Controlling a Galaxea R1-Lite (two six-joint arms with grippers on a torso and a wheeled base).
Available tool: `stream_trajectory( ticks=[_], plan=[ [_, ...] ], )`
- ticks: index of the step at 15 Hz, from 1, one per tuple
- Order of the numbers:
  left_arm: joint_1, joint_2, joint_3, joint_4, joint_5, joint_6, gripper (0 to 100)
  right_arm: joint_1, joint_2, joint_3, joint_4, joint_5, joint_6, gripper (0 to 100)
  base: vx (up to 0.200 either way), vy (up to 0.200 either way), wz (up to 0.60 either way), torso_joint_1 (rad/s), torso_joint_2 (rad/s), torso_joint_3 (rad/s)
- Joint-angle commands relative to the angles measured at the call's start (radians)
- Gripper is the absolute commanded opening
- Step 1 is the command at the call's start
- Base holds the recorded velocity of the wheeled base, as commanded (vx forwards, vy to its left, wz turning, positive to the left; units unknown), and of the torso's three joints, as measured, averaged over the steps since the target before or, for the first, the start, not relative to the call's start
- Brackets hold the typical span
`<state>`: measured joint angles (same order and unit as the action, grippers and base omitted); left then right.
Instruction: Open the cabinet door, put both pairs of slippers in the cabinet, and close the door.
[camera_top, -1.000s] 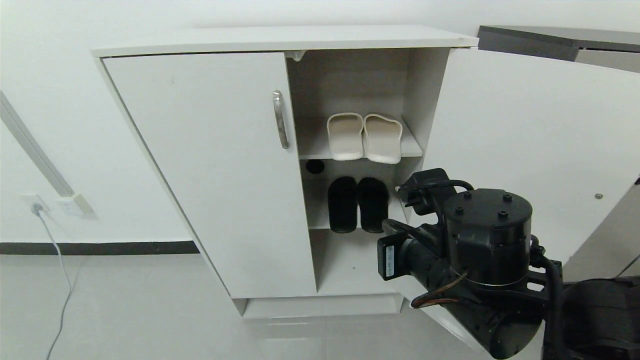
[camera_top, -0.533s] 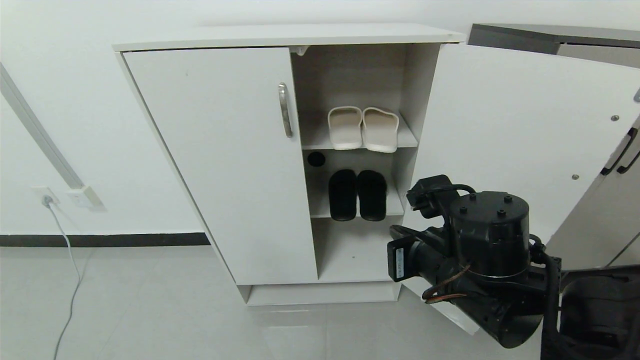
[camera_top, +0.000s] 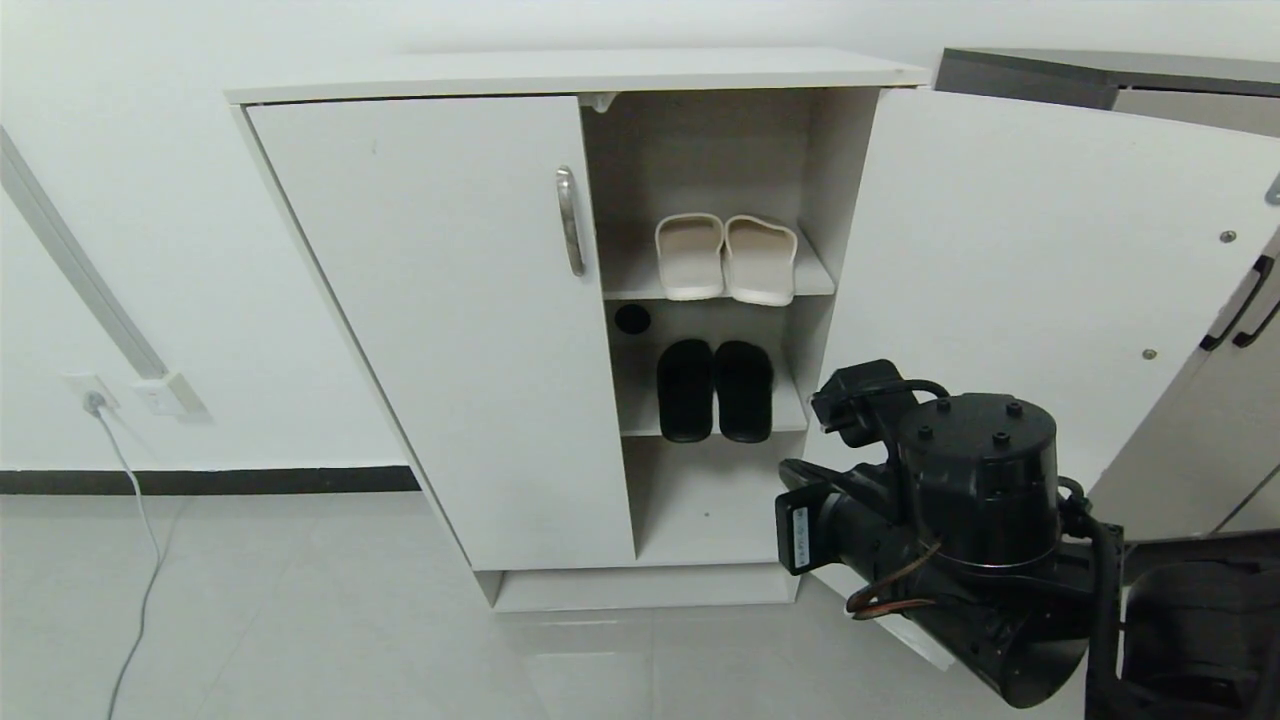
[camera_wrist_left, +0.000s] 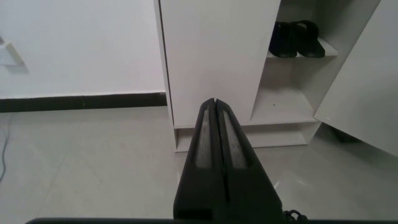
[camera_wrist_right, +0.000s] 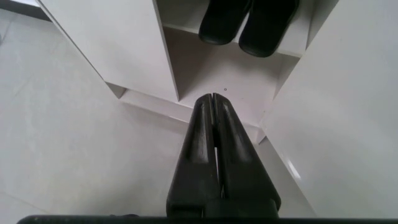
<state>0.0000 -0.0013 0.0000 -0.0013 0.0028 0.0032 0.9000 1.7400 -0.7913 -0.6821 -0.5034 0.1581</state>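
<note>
White door (camera_top: 1040, 280) open, 3 o'clock of cabinet (camera_top: 560, 70) | cream slippers (camera_top: 727, 257) upper shelf; black slippers (camera_top: 714, 390) at their 6 o'clock | left gripper (camera_wrist_left: 214, 102), right gripper (camera_wrist_right: 213, 99): fingers together, empty | advice: press door's far face near free edge, swing toward 9 o'clock

— What lies on the upper shelf (camera_top: 625, 285) of the white wooden cabinet (camera_top: 560, 75)?
— A pair of cream rubber slippers (camera_top: 725, 257), at its front edge.
— And the middle shelf (camera_top: 635, 405)?
— A pair of black slippers (camera_top: 714, 390), side by side.
</note>
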Motion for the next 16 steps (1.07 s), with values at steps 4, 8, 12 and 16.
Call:
stream_trajectory(
  ticks=[4, 8, 12, 16],
  plan=[
    [0.000, 0.001, 0.000, 0.000, 0.000, 0.000, 0, 0.000, 0.006, 0.007, 0.000, 0.002, 0.000, 0, 0.000, 0.000, 0.00, 0.000, 0.00, 0.000],
    [0.000, 0.001, 0.000, 0.000, 0.000, 0.000, 0, -0.001, 0.024, 0.007, 0.000, 0.002, 0.003, 0, 0.000, 0.000, 0.00, 0.001, -0.04, -0.043],
    [0.000, 0.001, 0.000, 0.000, 0.000, 0.000, 0, -0.001, 0.024, 0.009, 0.000, 0.000, 0.001, 0, 0.000, 0.000, 0.00, 0.021, -0.28, -0.343],
    [0.000, 0.001, 0.000, 0.000, 0.000, 0.000, 0, -0.001, 0.023, 0.014, 0.000, 0.000, 0.001, 0, 0.000, 0.000, 0.00, 0.066, -0.50, -0.367]
  ],
)
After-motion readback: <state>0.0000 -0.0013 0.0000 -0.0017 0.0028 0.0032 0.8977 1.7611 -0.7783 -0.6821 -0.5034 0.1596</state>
